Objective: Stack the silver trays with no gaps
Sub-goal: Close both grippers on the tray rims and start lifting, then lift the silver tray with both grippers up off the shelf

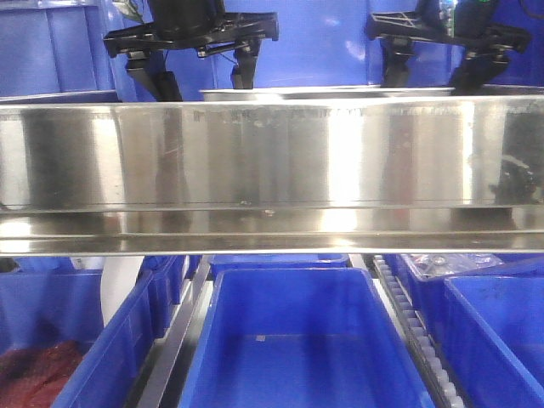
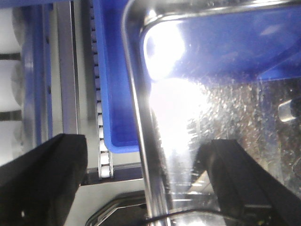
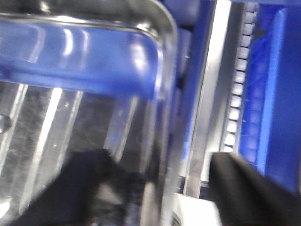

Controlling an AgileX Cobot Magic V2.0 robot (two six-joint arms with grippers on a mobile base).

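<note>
A silver tray [image 1: 331, 92] shows only as a thin shiny rim behind the steel shelf rail, between my two grippers. My left gripper [image 1: 201, 81] is open. In the left wrist view its black fingers [image 2: 44, 181] straddle the tray's left rolled rim [image 2: 141, 136], one finger outside and one over the tray's bright floor, with gaps on both sides. My right gripper [image 1: 433, 76] is open too. In the right wrist view its fingers [image 3: 249, 188] straddle the tray's right rim [image 3: 164, 117], which is blurred. I cannot tell whether more than one tray lies there.
A long reflective steel shelf rail [image 1: 272, 161] crosses the front view and hides the tray's body. Deep blue bins [image 1: 289, 340] stand below it, one at the left holding something red [image 1: 34, 370]. Roller tracks [image 2: 101, 117] [image 3: 237, 89] and blue bin walls flank the tray.
</note>
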